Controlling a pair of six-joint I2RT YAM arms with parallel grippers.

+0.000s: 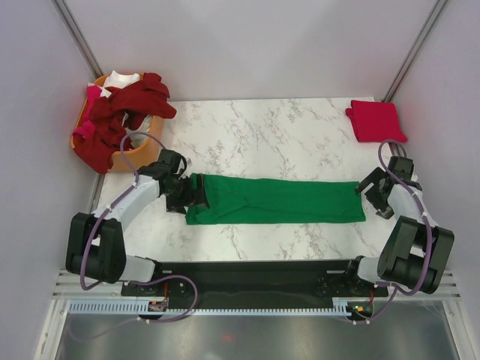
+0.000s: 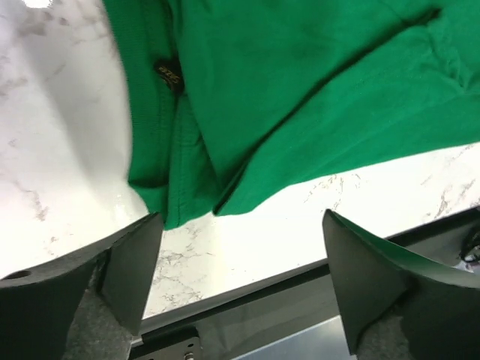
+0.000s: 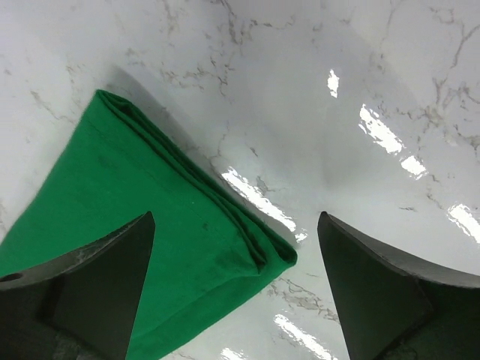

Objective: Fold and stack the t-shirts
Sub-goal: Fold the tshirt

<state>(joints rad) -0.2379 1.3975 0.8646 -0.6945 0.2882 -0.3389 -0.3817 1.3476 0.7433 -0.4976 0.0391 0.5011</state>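
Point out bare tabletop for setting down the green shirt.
Freest: the marble behind the green shirt, between the orange basket and the folded red shirt. A narrow strip runs along the near edge. Crowded: both shirt ends, at the left gripper and right gripper.

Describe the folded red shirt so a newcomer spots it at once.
On the white marble table, look at the far right corner. A folded bright red cloth t-shirt lies there alone. Unlike the long green cloth t-shirt mid-table and the dark red clothes heaped in the orange basket, it is a compact square.
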